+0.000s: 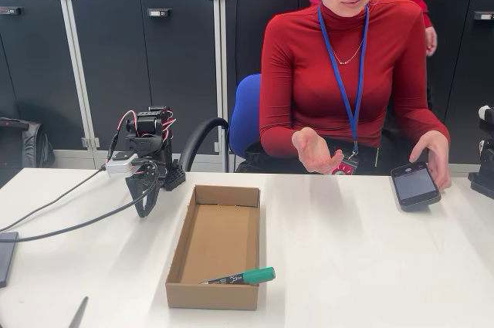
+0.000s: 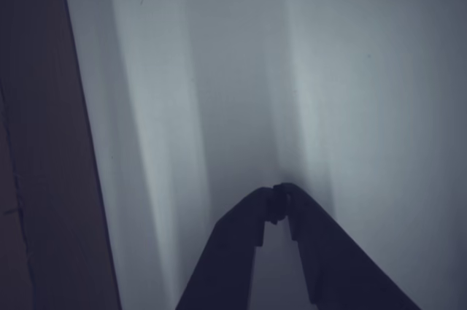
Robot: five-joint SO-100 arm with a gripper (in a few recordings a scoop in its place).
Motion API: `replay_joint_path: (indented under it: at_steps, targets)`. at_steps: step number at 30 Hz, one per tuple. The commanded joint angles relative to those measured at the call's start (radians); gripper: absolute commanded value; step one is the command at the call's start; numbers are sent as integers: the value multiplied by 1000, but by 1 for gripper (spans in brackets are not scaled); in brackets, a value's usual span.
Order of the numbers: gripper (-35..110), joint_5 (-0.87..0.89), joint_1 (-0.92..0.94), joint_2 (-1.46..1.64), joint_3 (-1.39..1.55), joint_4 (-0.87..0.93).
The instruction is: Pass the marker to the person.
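At the left of the fixed view, the folded arm sits on the white desk [image 1: 347, 266] with its pincer [image 1: 145, 203] hanging just above the surface, beside the far left corner of a cardboard box [image 1: 179, 247]. The wrist view shows the pincer [image 2: 280, 195] with its tips together and nothing between them, over bare desk. Cables run off to the left from the arm.

Moving right, the shallow open box lies lengthwise toward the camera. One marker [image 1: 241, 277] lies across its near right corner, the dark barrel inside over the box floor and the green cap [image 1: 258, 275] resting on the rim and jutting past the right wall.

It looks light, rigid and smooth, so it should lift easily but could roll or slip in a loose hold. The barrel just behind the cap seems the best place to grip, across its width, where the rim raises it off the cardboard.

Further right sits one person [image 1: 340, 81] in a red sweater behind the desk, with one open hand [image 1: 315, 150] held palm up above the far edge, well apart from the marker. The other hand holds one phone [image 1: 414, 185] tilted up at the far edge of the desk.

By count: two arms, the second partly in view at the right edge, one box, one marker, one phone.
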Motion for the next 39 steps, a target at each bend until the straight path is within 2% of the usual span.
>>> replay_joint_path:
  at_steps: [1, 13, 16, 23, 28, 31, 34, 39]
  targets:
    - [-5, 28, -43, 14, 18, 9]
    - [-5, 2, -46, 14, 18, -8]
    - [-5, 57, -46, 14, -14, -150]
    - [-5, 423, -109, -23, -302, -531]
    - [-5, 583, -178, -273, -584, -712]
    - [-5, 650, -212, -472, -793, -750]
    - [-5, 664, -250, -649, -971, -765]
    - [-5, 581, -333, -945, -1236, -792]
